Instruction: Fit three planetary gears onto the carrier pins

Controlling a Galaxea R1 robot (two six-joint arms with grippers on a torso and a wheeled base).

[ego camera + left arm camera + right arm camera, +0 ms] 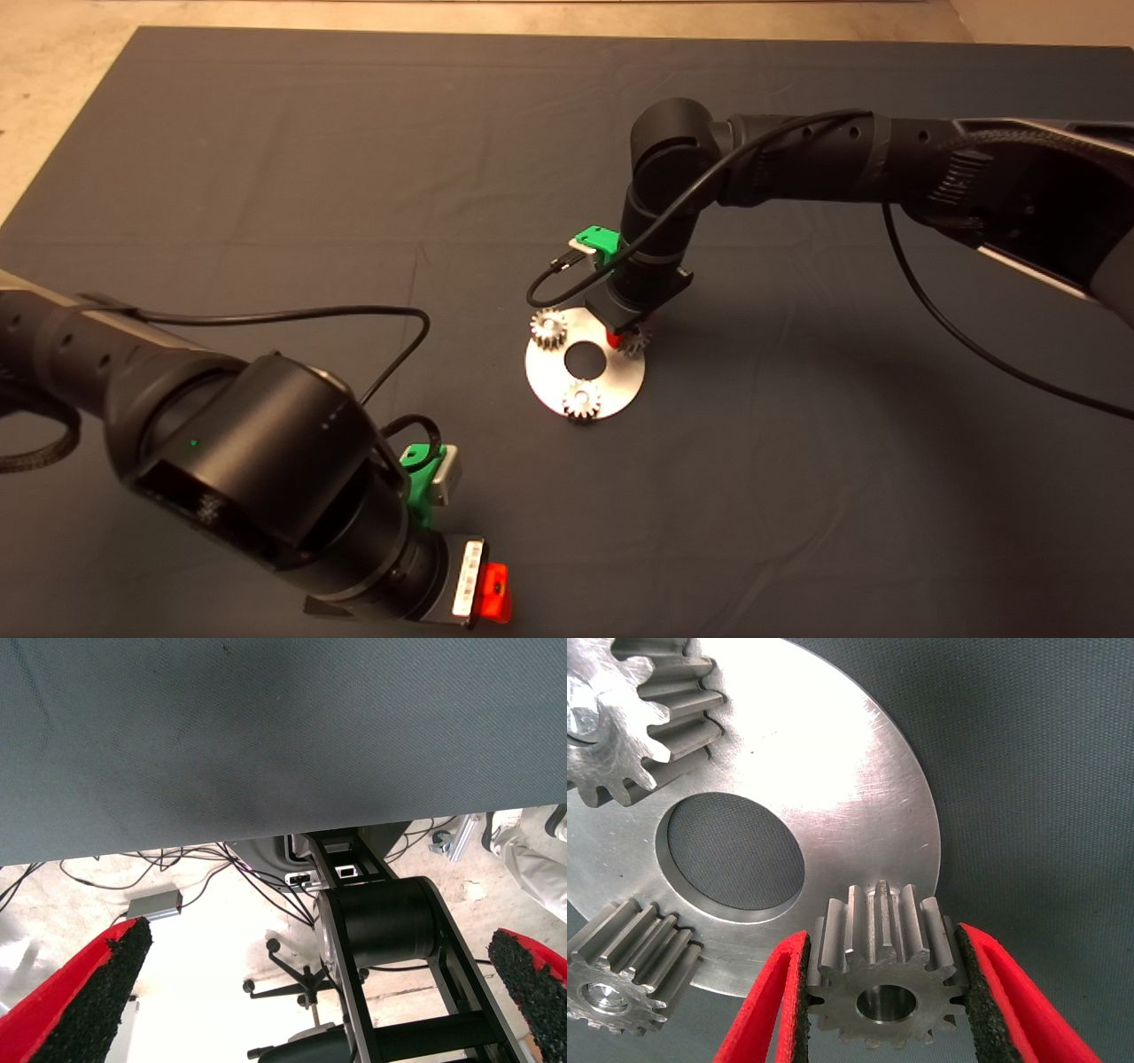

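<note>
Left gripper [483, 592]: parked at the lower left of the mat in the head view, nearest the camera; its red fingers [84, 997] are spread wide with nothing between them, and floor, cables and a chair base are seen past the mat edge in the left wrist view.
Right gripper [881, 1001]: lowered over the far right edge of the carrier disc [620, 377]; its two padded fingers [775, 1001] are pressed against opposite sides of the third planetary gear [881, 979].
Third planetary gear: pinched between the pads, standing at the disc rim and overhanging it toward the mat; no pin end is seen inside its dark centre hole, though whether it is fully seated on the pin cannot be told.
Seated planetary gears: one [548, 329] at the far left of the disc and one [582, 400] at its near edge, each with a bright pin end visible in the centre hole.
Carrier disc: flat, round, silver, lying on the dark mat [266, 177] near its middle, the large central hole [585, 358] showing mat through it.
Right arm [797, 159]: reaches in from the right edge, wrist pointing down at the disc, with a black cable looping beside it.
</note>
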